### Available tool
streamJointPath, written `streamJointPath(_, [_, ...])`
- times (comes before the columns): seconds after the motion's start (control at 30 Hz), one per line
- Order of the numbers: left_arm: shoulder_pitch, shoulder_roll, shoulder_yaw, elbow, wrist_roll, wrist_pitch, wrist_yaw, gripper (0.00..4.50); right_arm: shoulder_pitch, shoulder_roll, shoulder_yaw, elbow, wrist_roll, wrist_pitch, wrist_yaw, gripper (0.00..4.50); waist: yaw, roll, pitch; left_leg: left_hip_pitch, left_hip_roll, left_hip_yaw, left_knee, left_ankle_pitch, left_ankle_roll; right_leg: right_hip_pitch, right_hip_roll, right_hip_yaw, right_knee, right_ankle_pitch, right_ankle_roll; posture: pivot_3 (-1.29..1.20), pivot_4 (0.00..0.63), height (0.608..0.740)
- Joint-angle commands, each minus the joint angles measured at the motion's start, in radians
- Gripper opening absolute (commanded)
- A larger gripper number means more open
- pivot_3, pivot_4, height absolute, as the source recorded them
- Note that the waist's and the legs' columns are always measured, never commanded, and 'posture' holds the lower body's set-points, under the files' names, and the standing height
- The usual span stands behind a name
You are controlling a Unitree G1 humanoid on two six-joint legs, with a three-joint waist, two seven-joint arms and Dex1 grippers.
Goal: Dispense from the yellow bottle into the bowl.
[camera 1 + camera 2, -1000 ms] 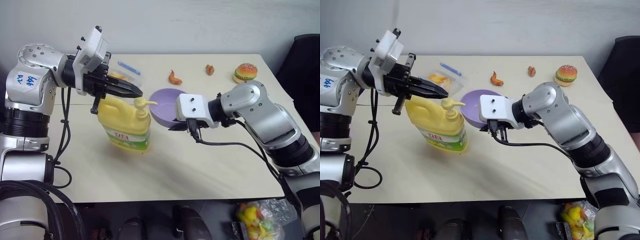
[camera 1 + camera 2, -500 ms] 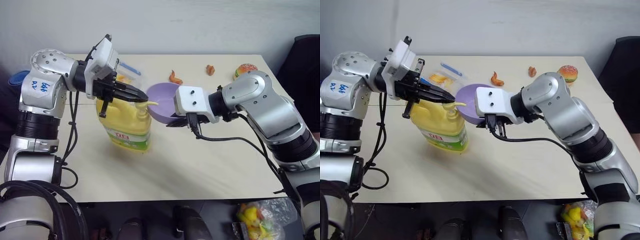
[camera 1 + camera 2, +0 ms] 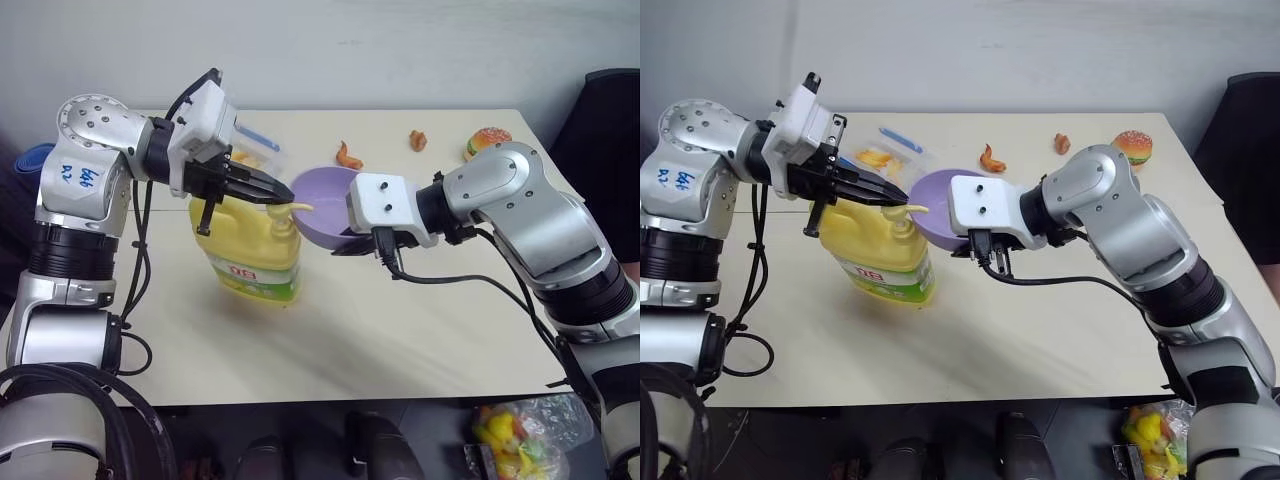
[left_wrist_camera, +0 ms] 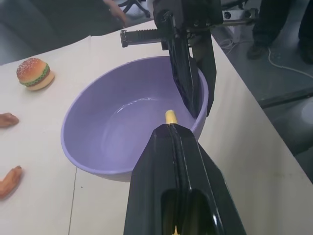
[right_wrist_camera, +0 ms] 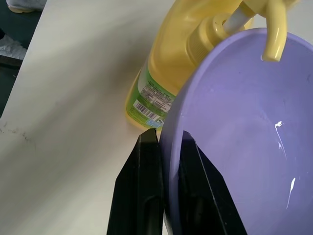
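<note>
On the beige table [image 3: 400,330], right fingers [image 5: 146,196] pinch the bowl [image 3: 325,205] rim; left fingers [image 3: 255,185] clenched atop the yellow bottle [image 3: 250,250] pump

Yellow bottle [image 3: 248,245]: green-white label carries red lettering, characters too small to read. A barcode and fine print show on the label in the right wrist view; illegible. Blue handwritten marks on the left arm's shoulder housing, not decipherable. No other text readable.
</note>
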Motion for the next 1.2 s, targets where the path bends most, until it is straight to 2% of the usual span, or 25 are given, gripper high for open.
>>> streamJointPath(0.03, [0.071,0.017,-0.071,0.0,0.092,-0.037,-0.007,0.01,-0.034,-0.002,-0.029,-0.051,0.014,-0.008,0.012,0.0,0.0,0.0,-0.001,0.001,0.0,0.0,0.0,0.0,0.0,0.001,0.0,0.0,0.0,0.0,0.0,0.0,0.15,0.74])
streamJointPath(0.57, [0.107,-0.017,-0.105,0.066,0.155,-0.115,0.053,0.01,-0.034,-0.001,-0.022,-0.058,0.011,-0.004,0.025,0.0,0.001,0.003,-0.007,0.003,0.0,0.0,0.0,0.0,0.0,0.003,0.0,0.0,0.001,0.0,0.0,0.0,0.15,0.74])
streamJointPath(0.9, [0.114,-0.026,-0.102,0.057,0.149,-0.102,0.052,0.01,-0.02,0.009,-0.022,-0.089,0.024,0.015,0.024,0.0,0.001,0.005,-0.01,0.003,0.0,0.0,0.0,0.0,0.0,0.003,0.0,0.0,0.002,0.0,0.0,0.0,0.15,0.74])
streamJointPath(1.07, [0.025,-0.003,0.01,-0.039,-0.033,0.14,0.021,0.01,0.017,-0.005,-0.027,-0.095,0.008,-0.004,0.003,0.0,0.001,0.005,-0.01,0.002,0.0,0.0,0.0,0.0,0.0,0.002,0.0,0.0,0.002,0.0,0.0,0.0,0.15,0.74])
streamJointPath(1.2, [-0.08,0.07,0.106,-0.085,-0.199,0.41,-0.029,0.86,0.112,-0.039,-0.042,-0.131,-0.004,-0.021,-0.029,0.0,0.0,0.002,-0.007,-0.002,0.0,-0.002,0.0,0.0,0.0,-0.001,0.0,-0.001,0.001,0.0,0.0,0.0,0.15,0.74])
